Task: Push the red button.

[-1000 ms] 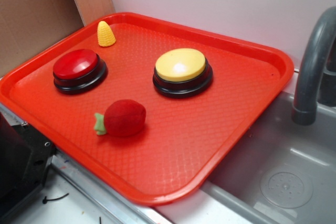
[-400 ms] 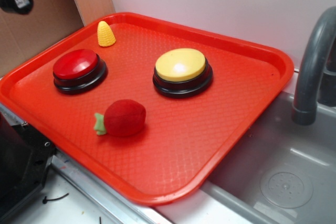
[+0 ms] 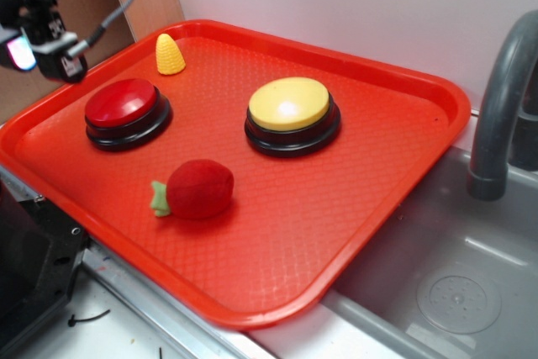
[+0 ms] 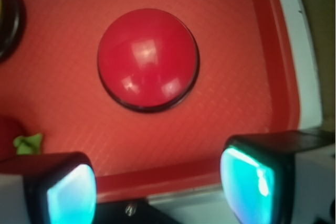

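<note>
1. Approach stage, by my reading: the gripper (image 3: 38, 44) hung in the air off the rim of the red tray (image 3: 403, 90), on the side of the red button (image 3: 122, 105) away from the yellow button (image 3: 288, 107). No contact with anything.
2. Red button sat on the tray floor, cap dry and glossy, black base showing all round. Toy corn (image 3: 170, 55) lay behind the red button, near the tray's back rim; plush strawberry (image 3: 197, 189) lay in front of the red button, apart from it.
3. Wrist view: red button (image 4: 148, 59) sat ahead of the gripper (image 4: 157, 187), nearly centred between the two fingers (image 4: 249, 179). Fingers stood spread apart, holding nothing, with the tray rim showing in the gap.
4. Judgement: spread fingers would straddle the dome or catch its edge. Better to bring them together first, so that one blunt tip meets the cap.
5. Judgement: the travel needed was inward over the tray rim, until the tip stood above the crown of the red button, then straight down. A slanted press on a glossy dome would likely skid off toward the base.
6. Judgement: keep clear height while crossing the rim; the corn beside the red button was the only near obstacle.
7. Risk: a press near the cap's edge might tilt or slide the whole button on the textured tray and not click it.
</note>
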Tool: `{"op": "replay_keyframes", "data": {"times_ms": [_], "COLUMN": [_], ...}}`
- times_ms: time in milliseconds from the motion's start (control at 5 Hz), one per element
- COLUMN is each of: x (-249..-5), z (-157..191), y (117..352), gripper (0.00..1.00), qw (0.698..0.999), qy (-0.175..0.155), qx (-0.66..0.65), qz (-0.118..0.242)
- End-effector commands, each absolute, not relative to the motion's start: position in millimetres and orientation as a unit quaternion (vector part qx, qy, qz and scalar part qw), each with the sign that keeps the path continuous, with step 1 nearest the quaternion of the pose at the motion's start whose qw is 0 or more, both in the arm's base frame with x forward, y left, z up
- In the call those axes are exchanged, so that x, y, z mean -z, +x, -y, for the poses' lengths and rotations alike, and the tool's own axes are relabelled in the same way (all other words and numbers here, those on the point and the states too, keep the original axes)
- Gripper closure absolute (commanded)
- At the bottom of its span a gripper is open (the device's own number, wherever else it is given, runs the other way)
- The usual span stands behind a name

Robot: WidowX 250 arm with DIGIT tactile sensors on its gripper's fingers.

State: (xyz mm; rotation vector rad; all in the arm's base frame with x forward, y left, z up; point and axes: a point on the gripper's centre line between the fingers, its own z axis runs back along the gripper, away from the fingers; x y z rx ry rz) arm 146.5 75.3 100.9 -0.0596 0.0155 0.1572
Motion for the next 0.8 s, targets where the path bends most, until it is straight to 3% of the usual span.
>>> {"op": "replay_keyframes", "data": {"times_ms": [0, 200, 600], "x": [-78.7, -63.2, -38.6], "z": [-71.9, -72.9, -75.3], "y": [178.8, 197.8, 196.2], "gripper": [0.0, 0.0, 0.0], "qw": [0.999, 1.0, 0.999], "qy": [-0.011, -0.013, -0.018], "qx": [-0.033, -0.014, -0.013], "qz": [0.011, 0.007, -0.025]}}
